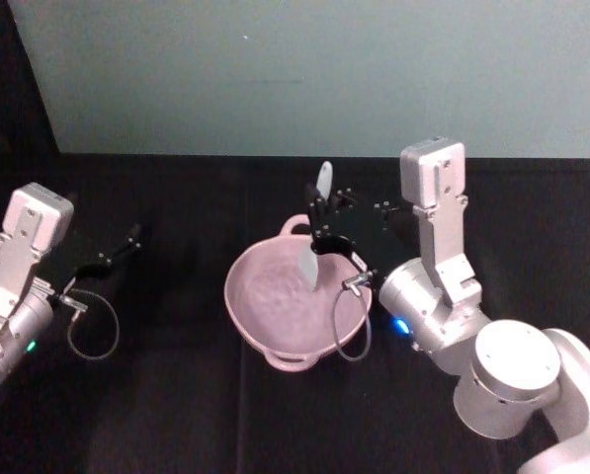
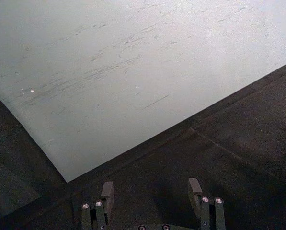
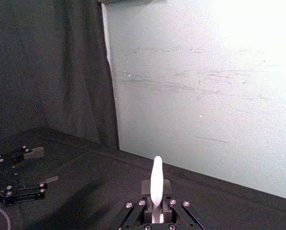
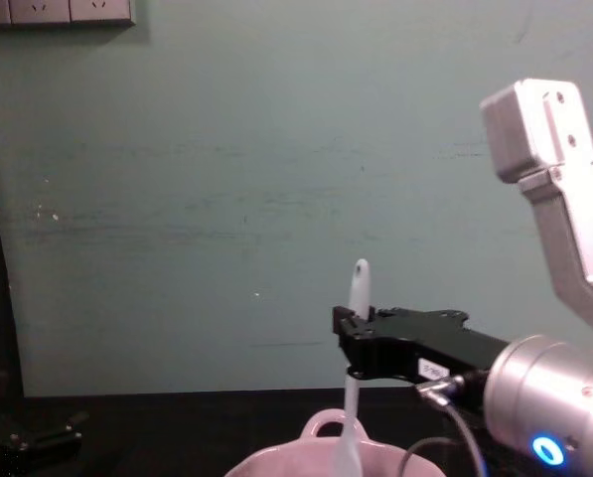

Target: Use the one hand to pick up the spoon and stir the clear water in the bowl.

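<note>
Spoon [image 4: 357, 288] first: the right hand [image 1: 319, 223] pinches this slim white plastic utensil about halfway along its handle, fingers pressed against it from both sides, so the tip with its small hole stands above the hand and the flat blade hangs below. It sits close to upright, leaning slightly, with the blade down inside the pink bowl [image 1: 237, 286], near the far side by the loop handle; whether the blade reaches the bottom I cannot tell. The water [image 1: 275, 296] looks lightly rippled. The spoon should handle as light and fairly stiff, yet its narrow, smooth shaft could swivel between the pads once the blade meets resistance, so the mid-handle hold seems sensible: enough reach below, little leverage above. The bowl looks light too, and may slide on the black worktop [image 1: 176, 415] if the blade pushes on its wall, so small circles kept off the rim seem the safer stroke. Well apart, at the worktop's left side, the left hand [image 2: 151, 189] rests idle with its fingers spread and nothing between them.
</note>
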Available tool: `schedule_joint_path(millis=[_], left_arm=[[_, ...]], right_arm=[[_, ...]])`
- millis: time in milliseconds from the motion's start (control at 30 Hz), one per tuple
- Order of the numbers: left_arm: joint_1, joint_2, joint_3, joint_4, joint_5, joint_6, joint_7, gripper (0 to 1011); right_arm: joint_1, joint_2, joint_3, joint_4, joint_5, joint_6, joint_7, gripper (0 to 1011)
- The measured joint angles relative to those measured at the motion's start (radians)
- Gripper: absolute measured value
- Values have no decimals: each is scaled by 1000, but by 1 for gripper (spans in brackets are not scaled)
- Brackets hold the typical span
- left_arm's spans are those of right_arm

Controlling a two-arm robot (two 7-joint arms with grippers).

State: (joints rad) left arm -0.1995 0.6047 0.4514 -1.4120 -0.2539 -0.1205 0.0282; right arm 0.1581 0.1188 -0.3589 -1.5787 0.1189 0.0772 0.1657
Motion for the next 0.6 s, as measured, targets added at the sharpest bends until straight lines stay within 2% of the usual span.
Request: schedule_joint_path(millis=[167, 300, 433, 600], left_arm=[[0, 0, 0, 0, 0, 0, 0, 1011], [0, 0, 0, 0, 0, 0, 0, 1011], [0, 0, 0, 0, 0, 0, 0, 1011], [0, 0, 0, 0, 0, 0, 0, 1011]], right_arm=[[-27, 23, 13, -50, -10, 23, 12, 114], [-52, 52, 16, -95, -10, 47, 45, 114], [-83, 75, 17, -140, 10, 75, 80, 114], [-109, 85, 12, -173, 43, 100, 104, 114]])
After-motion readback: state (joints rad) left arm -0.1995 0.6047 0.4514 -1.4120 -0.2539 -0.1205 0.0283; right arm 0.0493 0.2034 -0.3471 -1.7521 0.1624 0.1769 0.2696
